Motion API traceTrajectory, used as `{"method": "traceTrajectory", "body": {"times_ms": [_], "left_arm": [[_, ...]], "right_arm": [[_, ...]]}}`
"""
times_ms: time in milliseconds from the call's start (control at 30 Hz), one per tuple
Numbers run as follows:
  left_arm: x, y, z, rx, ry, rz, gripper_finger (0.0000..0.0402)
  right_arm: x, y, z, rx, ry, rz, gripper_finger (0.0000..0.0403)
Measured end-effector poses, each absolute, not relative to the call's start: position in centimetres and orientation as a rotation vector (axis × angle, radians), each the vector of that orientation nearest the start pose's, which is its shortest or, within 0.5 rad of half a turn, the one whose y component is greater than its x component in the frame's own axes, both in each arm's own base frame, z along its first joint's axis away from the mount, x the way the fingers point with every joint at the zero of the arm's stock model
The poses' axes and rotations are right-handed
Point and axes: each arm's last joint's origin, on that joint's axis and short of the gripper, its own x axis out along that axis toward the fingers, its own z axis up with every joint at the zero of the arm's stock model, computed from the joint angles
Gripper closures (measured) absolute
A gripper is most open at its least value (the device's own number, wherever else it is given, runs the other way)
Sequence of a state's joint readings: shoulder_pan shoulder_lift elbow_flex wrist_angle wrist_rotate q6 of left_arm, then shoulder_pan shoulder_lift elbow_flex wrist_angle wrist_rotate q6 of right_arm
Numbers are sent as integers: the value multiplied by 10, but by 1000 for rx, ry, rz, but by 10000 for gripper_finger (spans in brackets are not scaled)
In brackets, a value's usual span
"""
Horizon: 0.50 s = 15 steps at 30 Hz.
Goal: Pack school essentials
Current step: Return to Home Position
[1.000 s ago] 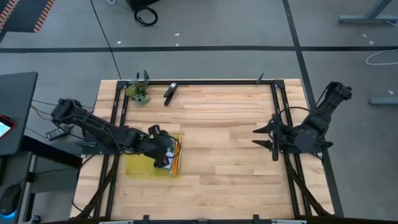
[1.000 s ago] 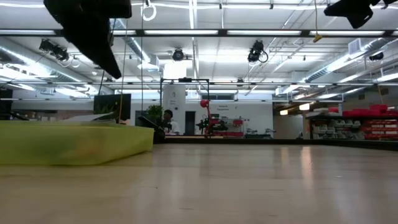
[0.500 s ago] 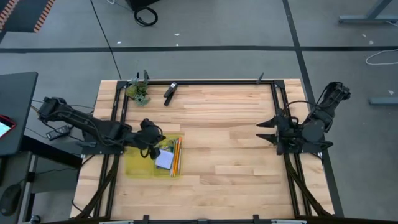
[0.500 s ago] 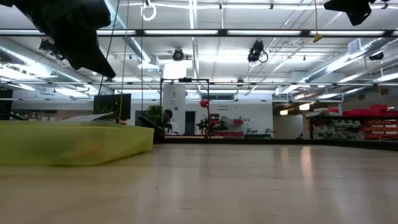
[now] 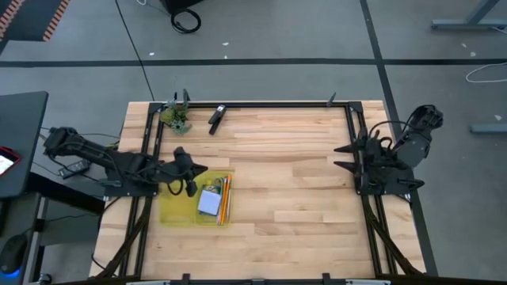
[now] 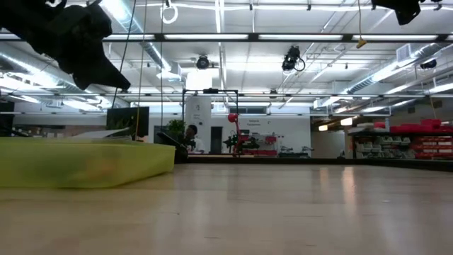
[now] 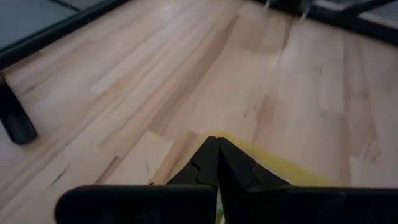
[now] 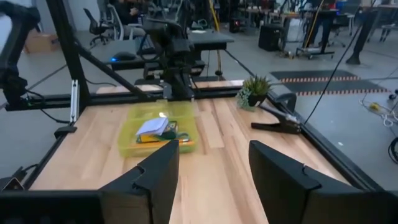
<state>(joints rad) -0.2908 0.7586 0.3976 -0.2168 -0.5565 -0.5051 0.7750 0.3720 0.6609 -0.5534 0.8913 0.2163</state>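
Note:
A yellow tray sits on the table's left half. In it lie a pale blue notepad, orange pencils and green-handled scissors. The right wrist view shows the same tray with the notepad on top. My left gripper hovers shut above the middle of the tray's far edge, holding nothing; its fingertips meet over the tray's yellow rim. My right gripper waits open at the table's right side, its fingers about half open. The pen, eraser and crayon box cannot be made out.
A green leafy clump and a black oblong tool lie at the table's far left; both also show in the right wrist view. A black frame rims the table. Bare wood spans the middle.
My left gripper has drawn back from over the tray's contents toward the table's left and far side, uncovering the notepad, pencils and scissors. In the low view it has stayed at about the same height. My right gripper has pulled back toward the table's right edge.

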Motion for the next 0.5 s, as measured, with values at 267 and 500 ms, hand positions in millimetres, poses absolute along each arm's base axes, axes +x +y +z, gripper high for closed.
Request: {"method": "traceTrajectory", "body": {"times_ms": [267,500], "left_arm": [[139,-24,191,-221,297,357,396],[130,-15,187,-63,161,360,398]], "right_arm": [[52,18,309,-15,90,-178,225],[38,1,312,-123,46,-308,262]]}}
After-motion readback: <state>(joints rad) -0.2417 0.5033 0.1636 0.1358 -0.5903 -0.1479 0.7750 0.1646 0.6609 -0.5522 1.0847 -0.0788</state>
